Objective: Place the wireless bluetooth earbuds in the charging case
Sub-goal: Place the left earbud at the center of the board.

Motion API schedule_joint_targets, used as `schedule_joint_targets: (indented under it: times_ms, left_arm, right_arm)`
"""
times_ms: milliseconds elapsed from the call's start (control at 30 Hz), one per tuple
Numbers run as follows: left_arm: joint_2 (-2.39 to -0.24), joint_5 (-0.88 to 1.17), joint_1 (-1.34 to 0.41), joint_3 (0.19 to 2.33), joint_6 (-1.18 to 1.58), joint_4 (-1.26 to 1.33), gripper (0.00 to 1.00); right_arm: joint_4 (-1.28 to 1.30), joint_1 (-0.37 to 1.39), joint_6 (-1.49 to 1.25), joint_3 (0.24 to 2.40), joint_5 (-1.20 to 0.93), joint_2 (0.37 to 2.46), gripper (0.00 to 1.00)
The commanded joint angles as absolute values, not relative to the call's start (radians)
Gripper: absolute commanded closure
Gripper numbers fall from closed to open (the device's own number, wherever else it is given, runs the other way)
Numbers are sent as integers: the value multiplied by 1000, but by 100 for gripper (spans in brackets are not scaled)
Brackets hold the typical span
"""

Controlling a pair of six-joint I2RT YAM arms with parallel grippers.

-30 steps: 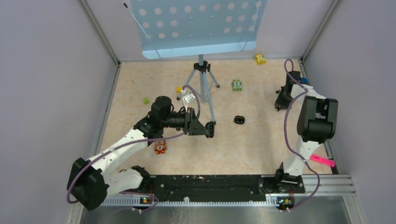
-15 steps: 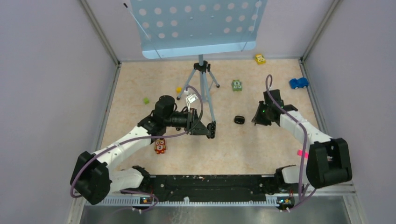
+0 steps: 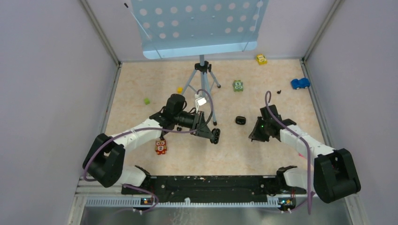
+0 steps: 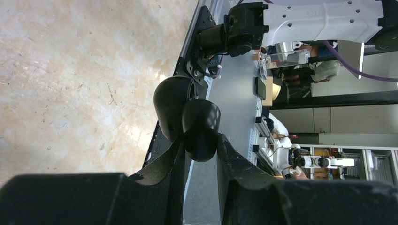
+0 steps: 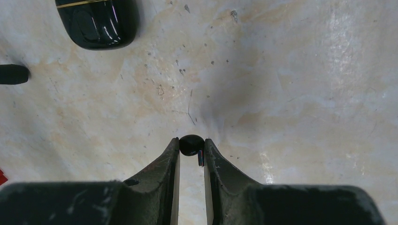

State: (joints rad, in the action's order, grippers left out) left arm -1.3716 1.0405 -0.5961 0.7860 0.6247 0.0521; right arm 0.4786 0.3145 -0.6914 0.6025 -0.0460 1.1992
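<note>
My right gripper (image 3: 254, 136) is low over the table, shut on a tiny black earbud (image 5: 191, 145) held at its fingertips. A second dark speck (image 3: 279, 92), perhaps the other earbud, lies near the blue car. My left gripper (image 3: 215, 136) is raised and shut on a black rounded object with two lobes (image 4: 201, 131). It looks like the charging case held open, one lobe pinched between the fingers. Another glossy black oval with a gold line (image 3: 240, 120) lies on the table between the grippers. It also shows at the top left of the right wrist view (image 5: 97, 21).
A tripod (image 3: 203, 84) carrying a blue perforated board (image 3: 197, 26) stands at the back centre. Toys lie about: a red numbered block (image 3: 161, 147), a green block (image 3: 238, 86), a yellow block (image 3: 261, 59), a blue car (image 3: 300, 83), and small yellow (image 3: 179, 90) and green (image 3: 147, 101) pieces.
My right arm has swung from the far right by the blue car to the table's middle, carrying the earbud. My left gripper has moved a little right and nearer with the black object.
</note>
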Motion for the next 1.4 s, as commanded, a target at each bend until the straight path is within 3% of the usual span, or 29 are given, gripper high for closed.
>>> schedule_joint_targets:
  times_ms: [0, 400, 733, 1367]
  left_arm:
    - [-1391, 1076, -592, 828, 606, 85, 100]
    - [-1399, 1075, -593, 819, 612, 82, 100]
    - [-1395, 1071, -593, 817, 606, 68, 100]
    - [-1366, 1085, -593, 813, 587, 53, 100]
  right_arm:
    - [458, 335, -721, 596, -18, 1159, 87]
    - [463, 337, -719, 597, 48, 1185, 83]
    - [469, 337, -715, 601, 62, 1187, 62]
    - [417, 347, -704, 620, 5, 1021, 61]
